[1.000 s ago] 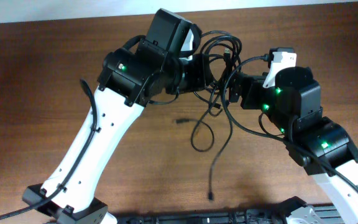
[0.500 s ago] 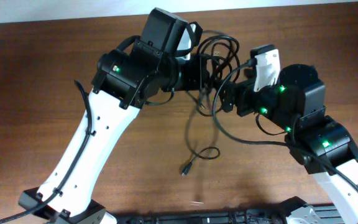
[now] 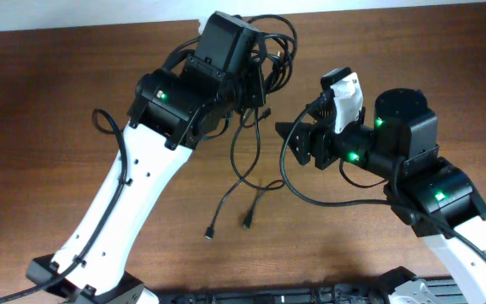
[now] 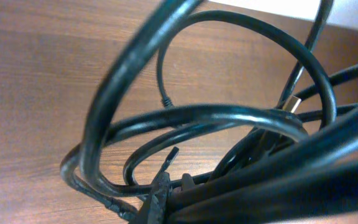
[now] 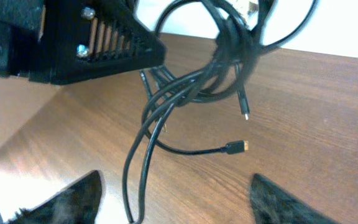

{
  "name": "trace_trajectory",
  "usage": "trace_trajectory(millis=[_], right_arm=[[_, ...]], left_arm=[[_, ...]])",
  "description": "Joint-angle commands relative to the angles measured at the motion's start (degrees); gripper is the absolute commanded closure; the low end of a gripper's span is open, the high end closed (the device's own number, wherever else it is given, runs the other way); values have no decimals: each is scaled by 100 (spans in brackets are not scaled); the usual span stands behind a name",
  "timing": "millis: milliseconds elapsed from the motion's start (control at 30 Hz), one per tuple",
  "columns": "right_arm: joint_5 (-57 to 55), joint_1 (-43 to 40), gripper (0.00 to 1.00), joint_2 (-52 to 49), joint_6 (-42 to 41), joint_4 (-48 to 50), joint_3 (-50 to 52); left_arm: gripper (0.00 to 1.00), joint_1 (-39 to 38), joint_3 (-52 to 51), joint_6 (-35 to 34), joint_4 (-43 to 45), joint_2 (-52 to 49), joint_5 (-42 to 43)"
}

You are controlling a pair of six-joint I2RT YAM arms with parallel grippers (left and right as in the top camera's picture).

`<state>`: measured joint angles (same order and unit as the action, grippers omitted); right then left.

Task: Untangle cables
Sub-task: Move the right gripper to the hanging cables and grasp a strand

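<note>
Overhead view. The left gripper (image 3: 257, 74) sits near the far edge of the brown wooden table (image 3: 40, 127), its fingers closed on the cables (image 3: 275, 38). These form a knot of thin black loops bunched at and just beyond the gripper's tip. From the knot, several strands fall toward the near side. Two of them end in small plugs, one at the left (image 3: 212, 232) and one just beside it at the right (image 3: 248, 223); whether these plugs touch the wood cannot be told.

The right gripper (image 3: 283, 135) points toward the hanging strands from the right and is near them but apart.

Right wrist view. The two fingers (image 5: 73, 199) show as dark blurred shapes in the lower corners. They are spread wide, with only table and a length of cable between them, and they grip nothing. Ahead of them the bundle hangs from the left gripper's ribbed black body. Two more plug ends dangle free — one dark (image 5: 245, 115) and one with a gold tip (image 5: 235, 147).

Left wrist view. Overlapping black loops fill the frame close to the lens, and the wood is visible behind them.
</note>
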<state>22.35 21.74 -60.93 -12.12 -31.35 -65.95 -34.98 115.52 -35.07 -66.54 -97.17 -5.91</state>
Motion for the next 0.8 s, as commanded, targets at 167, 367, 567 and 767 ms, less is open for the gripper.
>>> trace_trajectory(millis=[167,367,567,767], right_arm=[[308,26,41,94,-1091,662,-39],[391,24,39,31,-1091,785,-37],[214,24,36,-133,-1093,791,-37],[74,-127,37,-157,-1093,758,-37]], left_arm=[[100,-24,120,-946,57,98,138],[100,-24,120,-944,59,98,970],[100,-24,120,-903,50,98,1414],[100,-22,120,-769,125,98,1934]])
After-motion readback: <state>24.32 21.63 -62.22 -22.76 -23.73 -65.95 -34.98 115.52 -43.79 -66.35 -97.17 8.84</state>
